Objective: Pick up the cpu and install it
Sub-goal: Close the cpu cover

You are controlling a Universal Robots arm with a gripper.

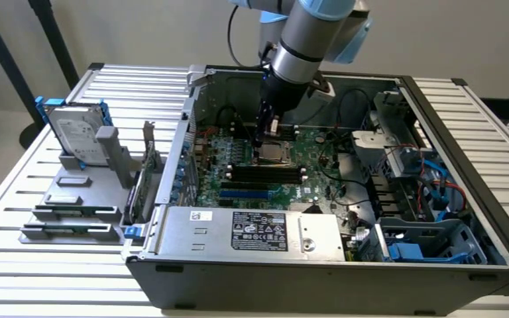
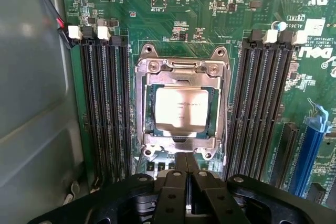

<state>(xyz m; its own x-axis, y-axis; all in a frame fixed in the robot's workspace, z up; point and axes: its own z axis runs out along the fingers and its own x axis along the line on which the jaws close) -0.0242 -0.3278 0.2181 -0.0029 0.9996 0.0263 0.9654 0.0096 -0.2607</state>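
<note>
We are hovering our gripper (image 2: 186, 157), fingers pressed together, just beside the cpu (image 2: 181, 107), which is lying flat in its socket (image 2: 142, 103).

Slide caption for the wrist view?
Shut claw near the cpu, which sits inside its metal socket frame on the motherboard.

I see my 1 arm (image 1: 312, 30) coming in from the top of the exterior view. It is a silver-grey tube with pale blue joint caps, and its lower end leans toward the exterior view's left. Below it, a black wrist section (image 1: 277, 86) narrows into the gripper (image 1: 264, 140), which points almost straight down. In the wrist view the gripper (image 2: 185, 163) is closed, its 2 black fingers (image 2: 176, 184) pressed flat against each other along a centre seam.
</note>
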